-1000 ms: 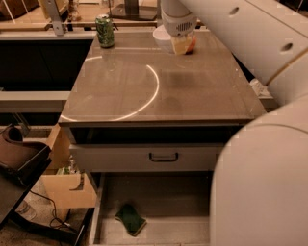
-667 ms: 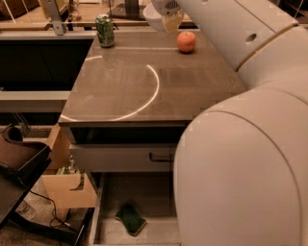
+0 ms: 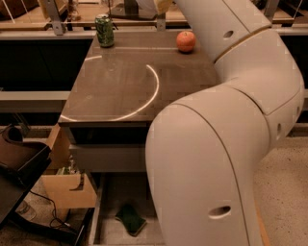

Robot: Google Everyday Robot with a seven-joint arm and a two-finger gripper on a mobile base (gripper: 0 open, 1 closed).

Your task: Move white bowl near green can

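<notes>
The green can (image 3: 104,30) stands upright at the far left corner of the brown table (image 3: 125,91). My gripper (image 3: 161,4) is at the very top edge of the view, above the table's far side, right of the can and left of the red apple (image 3: 186,41). It holds the white bowl (image 3: 145,6) off the table; only the bowl's lower part shows at the top edge. My large white arm (image 3: 226,144) fills the right half of the view.
A bright curved reflection crosses the tabletop. Below the table is a drawer front (image 3: 110,156). A green sponge (image 3: 130,219) lies in the open drawer underneath. A cardboard box (image 3: 67,190) and dark clutter (image 3: 19,158) are at the lower left.
The gripper has lifted the white bowl from beside the apple and carried it up and left toward the can. The arm has swung closer and fills more of the view.
</notes>
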